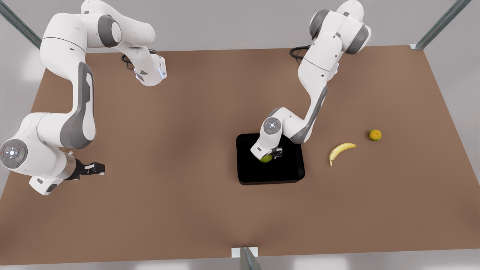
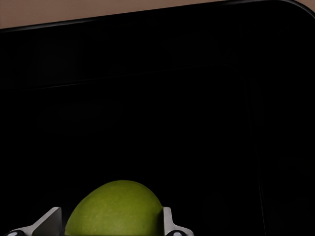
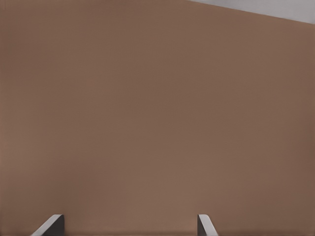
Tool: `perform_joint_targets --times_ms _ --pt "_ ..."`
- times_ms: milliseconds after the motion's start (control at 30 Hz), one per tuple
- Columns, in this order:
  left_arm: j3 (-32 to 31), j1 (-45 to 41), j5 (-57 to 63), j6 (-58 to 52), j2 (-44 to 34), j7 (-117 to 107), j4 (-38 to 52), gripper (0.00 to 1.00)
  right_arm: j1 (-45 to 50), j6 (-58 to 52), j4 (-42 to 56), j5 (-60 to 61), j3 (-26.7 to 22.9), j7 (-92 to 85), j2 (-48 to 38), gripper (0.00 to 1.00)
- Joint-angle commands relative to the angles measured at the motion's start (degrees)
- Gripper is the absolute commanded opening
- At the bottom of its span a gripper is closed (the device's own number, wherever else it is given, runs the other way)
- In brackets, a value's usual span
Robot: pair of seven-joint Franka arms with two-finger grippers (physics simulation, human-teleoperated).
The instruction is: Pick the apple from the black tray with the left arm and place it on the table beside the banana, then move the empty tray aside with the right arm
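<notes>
Left gripper (image 1: 269,156) is down in the tray (image 1: 288,174), fingers (image 2: 167,221) hugging the apple (image 2: 114,209) — both sides touching. Right gripper (image 1: 98,168) waits wide open above bare table (image 1: 168,210), well apart from the tray.

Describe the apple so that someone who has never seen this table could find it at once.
On the brown table, find the black tray near the middle; the left gripper is down inside it. The apple sits between that gripper's fingers, round and yellow-green. The other round fruit is orange-yellow and lies on the bare table beyond the banana.
</notes>
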Motion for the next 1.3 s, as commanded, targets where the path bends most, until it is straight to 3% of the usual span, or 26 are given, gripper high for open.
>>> perform_joint_targets --times_ms 0,167,200,233,333,467,567,733,833,900,967,1067,1100,1267 --pt "0.0 0.0 0.1 3.0 0.7 -4.4 0.0 1.00 0.0 0.0 0.0 0.0 0.0 1.7 -0.1 1.00" --pt "0.0 -0.1 0.1 3.7 1.6 -4.5 -0.3 1.00 0.0 0.0 0.0 0.0 0.0 1.7 -0.1 1.00" --pt "0.0 -0.2 0.1 3.7 1.5 -5.4 -0.3 0.97 0.0 0.0 0.0 0.0 0.0 1.7 -0.1 1.00" --pt "0.1 -0.2 0.2 3.6 1.4 -5.8 -0.3 0.81 0.0 0.0 0.0 0.0 0.0 1.7 -0.1 1.00" --pt "0.1 -0.2 2.1 2.9 -0.5 -6.1 -2.2 0.82 0.0 0.0 0.0 0.0 0.0 1.7 -0.1 1.00" --pt "0.8 1.4 2.8 -17.9 -11.9 5.4 -2.9 0.82 0.0 0.0 0.0 0.0 0.1 1.7 -0.1 1.00" --pt "1.1 11.4 2.9 -26.3 -16.0 30.5 -1.4 0.81 5.4 -0.9 1.5 0.0 0.3 10.6 -0.4 1.00" --pt "1.2 30.8 4.7 -15.3 -14.0 64.0 -2.8 0.81 23.8 -3.7 4.1 0.0 -0.4 42.5 -1.3 1.00" --pt "1.2 37.5 4.7 -3.9 -11.6 72.5 -7.2 0.81 25.8 -3.1 5.2 0.0 6.7 57.2 -0.3 1.00" --pt "4.3 38.9 9.2 10.4 -11.5 72.5 -16.1 0.81 29.1 -0.4 5.1 0.0 8.7 65.5 1.9 1.00" --pt "5.3 39.8 9.3 15.1 -11.5 72.5 -20.0 0.81 31.4 8.0 4.9 0.0 11.6 77.5 4.3 1.00" --pt "6.4 40.2 9.3 15.1 -11.5 74.0 -20.4 0.82 33.6 13.6 2.9 3.8 11.7 93.1 4.5 1.00" --pt "6.5 40.2 9.3 15.1 -11.5 74.0 -20.4 1.00 32.5 13.6 3.0 5.2 11.5 93.1 4.4 1.00" --pt "6.7 40.1 9.0 14.0 -13.1 72.6 -20.0 1.00 32.1 21.9 0.0 6.9 11.6 93.7 7.4 1.00"
